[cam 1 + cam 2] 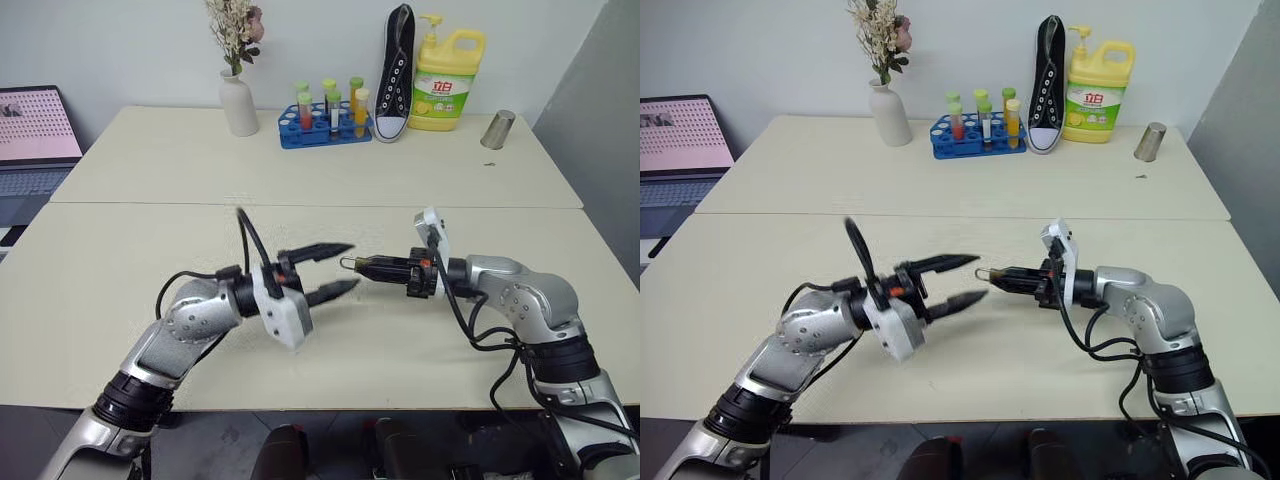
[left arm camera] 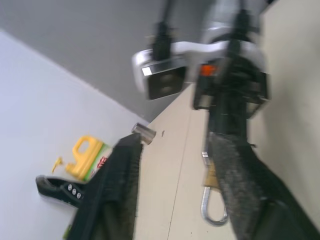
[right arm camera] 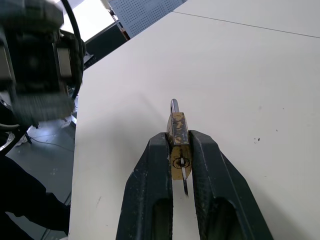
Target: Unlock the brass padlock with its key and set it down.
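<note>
The right gripper point(image 3: 179, 150) clenches its black fingers on the small brass padlock point(image 3: 178, 137), thin silvery shackle pointing left, above the smooth cream table point(image 1: 150, 250). The left gripper point(image 1: 345, 268) has its fingers spread, empty.

Both arms are shiny silver metal with black rings at the joints. Black cables loop beside them. Each arm ends in two long, pointy black fingers. The left gripper point(image 1: 342, 270) sits on a white block. The right gripper point(image 1: 372, 266) has a small orange spot behind it.
</note>
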Controlling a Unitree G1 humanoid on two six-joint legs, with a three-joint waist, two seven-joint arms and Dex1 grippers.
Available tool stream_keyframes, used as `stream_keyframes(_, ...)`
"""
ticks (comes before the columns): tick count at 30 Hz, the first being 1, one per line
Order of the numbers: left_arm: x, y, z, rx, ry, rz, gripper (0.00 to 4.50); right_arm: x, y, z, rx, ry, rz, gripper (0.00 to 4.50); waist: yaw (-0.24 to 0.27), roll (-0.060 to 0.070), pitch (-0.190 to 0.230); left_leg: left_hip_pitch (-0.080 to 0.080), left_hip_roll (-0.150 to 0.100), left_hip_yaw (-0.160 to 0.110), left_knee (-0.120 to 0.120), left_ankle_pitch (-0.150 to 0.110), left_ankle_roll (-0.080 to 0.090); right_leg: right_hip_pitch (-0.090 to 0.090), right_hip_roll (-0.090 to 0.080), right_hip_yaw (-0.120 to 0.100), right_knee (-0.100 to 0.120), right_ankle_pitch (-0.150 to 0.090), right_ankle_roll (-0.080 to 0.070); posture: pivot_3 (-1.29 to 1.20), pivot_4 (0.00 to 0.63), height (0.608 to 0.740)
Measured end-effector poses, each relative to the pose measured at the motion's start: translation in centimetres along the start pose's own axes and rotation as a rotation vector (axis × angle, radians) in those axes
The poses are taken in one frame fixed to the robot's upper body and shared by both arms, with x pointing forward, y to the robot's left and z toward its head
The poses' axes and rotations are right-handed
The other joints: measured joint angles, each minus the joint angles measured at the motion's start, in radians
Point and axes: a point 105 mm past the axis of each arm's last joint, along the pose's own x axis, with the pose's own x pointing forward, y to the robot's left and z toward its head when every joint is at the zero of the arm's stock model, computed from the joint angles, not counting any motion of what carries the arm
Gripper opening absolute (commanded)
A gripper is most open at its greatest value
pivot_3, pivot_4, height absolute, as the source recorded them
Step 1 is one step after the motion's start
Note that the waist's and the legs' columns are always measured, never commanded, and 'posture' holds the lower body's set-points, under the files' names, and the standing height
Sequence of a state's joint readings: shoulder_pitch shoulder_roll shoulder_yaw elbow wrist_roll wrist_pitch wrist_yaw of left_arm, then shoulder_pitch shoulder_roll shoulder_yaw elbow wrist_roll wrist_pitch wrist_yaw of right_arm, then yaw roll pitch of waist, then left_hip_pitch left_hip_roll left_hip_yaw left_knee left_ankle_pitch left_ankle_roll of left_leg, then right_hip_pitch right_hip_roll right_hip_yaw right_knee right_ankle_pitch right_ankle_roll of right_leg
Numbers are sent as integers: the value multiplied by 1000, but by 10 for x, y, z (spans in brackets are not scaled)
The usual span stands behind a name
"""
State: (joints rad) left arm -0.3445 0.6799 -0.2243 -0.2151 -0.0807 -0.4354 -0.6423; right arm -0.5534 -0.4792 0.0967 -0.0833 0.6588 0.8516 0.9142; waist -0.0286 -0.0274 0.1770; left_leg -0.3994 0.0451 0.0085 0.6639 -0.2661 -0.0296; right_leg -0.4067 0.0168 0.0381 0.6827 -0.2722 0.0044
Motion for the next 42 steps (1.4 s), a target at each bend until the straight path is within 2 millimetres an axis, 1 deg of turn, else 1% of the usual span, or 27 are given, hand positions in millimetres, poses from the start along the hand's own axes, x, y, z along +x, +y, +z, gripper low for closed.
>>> stream_keyframes(2, -4, 9, -9, -119, 54, 32, 655, -3, -1, 1, -9, 3, -7, 181, 0, 0, 0, 0, 0, 0, 0, 0, 0, 0, 0, 0, 0, 0, 0, 0, 150, 740)
stream_keyframes(4, -7, 10, -19, -215, 103, 31, 19, -5, -2, 2, -14, 1, -10, 181, 0, 0, 0, 0, 0, 0, 0, 0, 0, 0, 1, 0, 0, 0, 0, 0, 150, 740)
stream_keyframes(7, -8, 13, -31, -321, 151, 36, 0, -6, -1, 3, -21, -1, -6, 181, 0, 0, 0, 0, 0, 0, 0, 0, 0, 0, 1, 0, 0, 0, 0, 0, 150, 740)
stream_keyframes(10, -9, 18, -50, -447, 202, 63, 0, -5, 9, 10, -49, -19, 36, 181, 0, 0, 0, 0, 0, 0, 0, 0, 0, 0, 4, 0, 0, 0, 0, 0, 150, 740)
stream_keyframes(13, -3, 9, -57, -553, 205, 57, 0, -5, 13, 13, -65, -26, 54, 181, 0, 0, 0, -1, 0, 0, 0, 0, 0, 0, 4, 0, -1, 0, 0, 0, 150, 740)
stream_keyframes(15, 3, 1, -56, -603, 188, 37, 0, -5, 16, 14, -74, -28, 65, 181, 0, 0, 0, -1, -1, 0, 0, 0, 0, 0, 4, 0, -1, 0, 0, 0, 150, 740)
stream_keyframes(21, 12, -9, -54, -702, 172, 13, 0, -6, 18, 14, -70, -37, 73, 181, 0, 0, 0, 0, 0, -1, 0, 0, 0, 0, 4, 0, 0, 0, 0, 0, 150, 740)
stream_keyframes(25, 13, -12, -53, -725, 180, -7, 0, -6, 19, 14, -68, -38, 75, 181, 0, 0, 0, 0, 0, -1, 0, 0, 0, 0, 4, 0, 0, 0, 0, 0, 150, 740)
stream_keyframes(29, 13, -16, -42, -765, 153, -63, 0, -6, 19, 13, -67, -39, 74, 181, 0, 0, 0, 0, 0, 0, 0, 0, 0, 0, 4, 1, -1, 0, 0, 0, 150, 740)
stream_keyframes(33, 12, -23, -37, -813, 147, -90, 0, -5, 19, 13, -66, -40, 74, 181, 0, 0, 0, 0, 0, 0, 0, 0, 0, 0, 4, 1, -1, 0, 0, 0, 150, 740)
stream_keyframes(42, 12, -25, -31, -863, 141, -111, 0, -5, 18, 13, -70, -43, 67, 181, 0, 0, 0, 0, 0, -1, 0, 0, 0, 0, 4, 1, -1, 0, 0, 0, 150, 740)
